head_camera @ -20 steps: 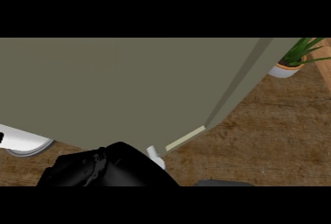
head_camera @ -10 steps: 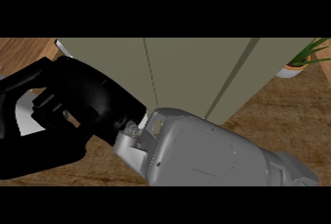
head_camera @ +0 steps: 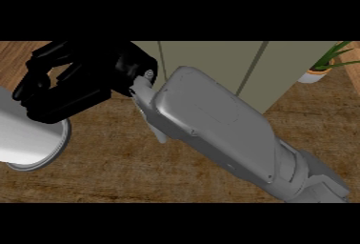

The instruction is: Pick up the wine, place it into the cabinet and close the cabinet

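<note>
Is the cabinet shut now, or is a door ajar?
Looks shut: the cabinet doors show flush, with only thin seams. The right hand hides its left part.

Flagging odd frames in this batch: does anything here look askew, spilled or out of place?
Nothing spilled or damaged shows. The odd part is the framing: a grey forearm crosses most of the view, its black hand curled at upper left over a white cylindrical object. No wine bottle is visible. The cabinet behind looks closed, and a potted plant stands upright.

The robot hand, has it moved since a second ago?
Yes. The robot hand went from the view's lower edge up and left, now above the cabinet's lower edge.
</note>
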Controlling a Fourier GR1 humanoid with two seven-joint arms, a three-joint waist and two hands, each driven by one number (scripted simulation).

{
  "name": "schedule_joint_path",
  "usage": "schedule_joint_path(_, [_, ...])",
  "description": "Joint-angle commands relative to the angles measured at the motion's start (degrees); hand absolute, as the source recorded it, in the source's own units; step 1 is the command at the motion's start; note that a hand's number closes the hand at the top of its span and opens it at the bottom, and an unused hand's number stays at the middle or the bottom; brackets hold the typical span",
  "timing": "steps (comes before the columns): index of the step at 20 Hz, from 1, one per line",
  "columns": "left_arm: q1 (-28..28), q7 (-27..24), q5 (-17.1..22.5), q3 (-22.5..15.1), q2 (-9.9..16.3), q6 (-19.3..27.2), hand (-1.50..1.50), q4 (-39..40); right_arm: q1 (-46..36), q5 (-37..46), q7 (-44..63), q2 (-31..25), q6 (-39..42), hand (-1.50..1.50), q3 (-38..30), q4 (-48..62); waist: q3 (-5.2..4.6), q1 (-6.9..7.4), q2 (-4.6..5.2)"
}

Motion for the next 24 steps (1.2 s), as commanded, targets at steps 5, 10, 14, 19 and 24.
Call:
schedule_joint_path(5, [0.31,2.74,2.83,5.15,1.10,-0.87,-1.50,0.21,-3.11,6.24,-14.43,-1.50,1.72,1.50,-5.81,17.91,0.09,-1.24,0.05])
schedule_joint_path(10, [0.90,2.51,2.32,4.91,0.92,-2.95,-1.50,0.32,-1.41,6.18,-16.75,-6.73,3.50,1.50,-6.75,19.97,0.08,-1.56,0.19])
schedule_joint_path(14, [-0.71,3.81,3.21,3.23,0.70,-2.37,-1.50,-0.91,2.46,6.28,-18.95,-7.74,5.93,1.50,-5.79,21.01,0.14,-2.99,0.69])
schedule_joint_path(19, [-1.10,4.37,3.65,2.48,0.46,-2.03,-1.50,-2.92,1.94,5.51,-20.83,-9.96,4.97,1.50,-8.10,21.91,0.18,-3.47,0.79])
schedule_joint_path(24, [-1.79,5.75,3.33,-2.06,-0.87,-1.10,-1.50,-4.60,2.87,5.07,-23.00,-8.56,6.15,1.50,-6.71,22.31,0.07,-5.06,1.38])
